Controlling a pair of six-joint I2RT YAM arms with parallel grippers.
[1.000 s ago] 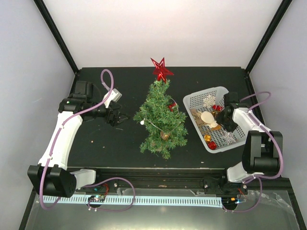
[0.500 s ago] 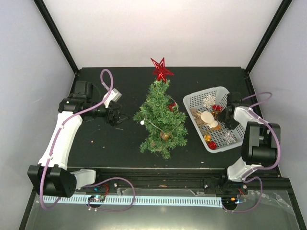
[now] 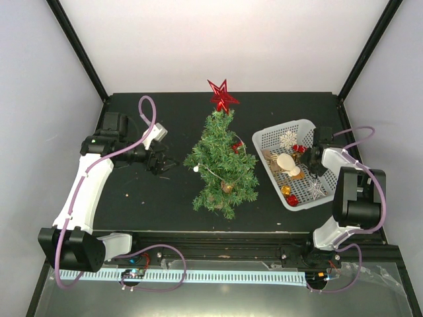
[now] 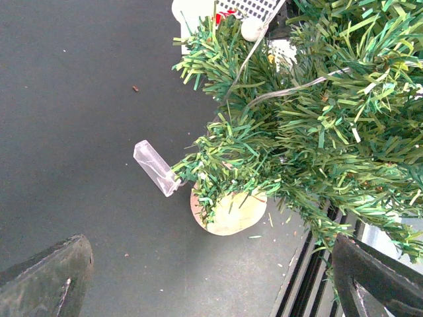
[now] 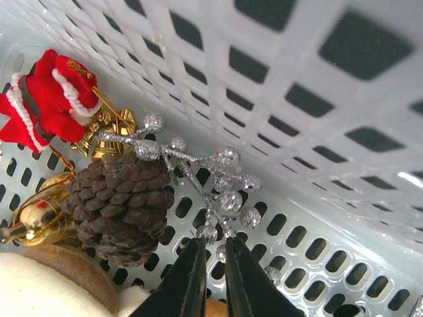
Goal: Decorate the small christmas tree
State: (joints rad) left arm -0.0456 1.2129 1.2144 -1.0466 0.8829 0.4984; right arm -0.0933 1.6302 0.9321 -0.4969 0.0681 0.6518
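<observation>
The small christmas tree (image 3: 221, 165) stands mid-table on its wood stump (image 4: 231, 211), with a red star (image 3: 222, 96) on top and a few ornaments on it. My left gripper (image 3: 164, 162) is open and empty, left of the tree; in the left wrist view (image 4: 211, 281) its fingers (image 4: 46, 277) sit wide apart before the stump. My right gripper (image 3: 309, 158) is down inside the white basket (image 3: 277, 130). In the right wrist view (image 5: 213, 247) its fingers are closed on the stem of a silver glitter berry sprig (image 5: 211, 172) next to a pine cone (image 5: 119, 198).
The basket also holds a red Santa ornament (image 5: 46, 99), a gold bell (image 5: 39, 214), white snowflakes (image 3: 288, 139) and red and gold balls (image 3: 288, 195). A clear plastic piece (image 4: 155, 167) lies by the stump. The basket wall (image 5: 297, 79) is close behind the sprig.
My right gripper has shifted slightly toward the basket's back right and its arm has folded in. The left gripper has barely moved.
</observation>
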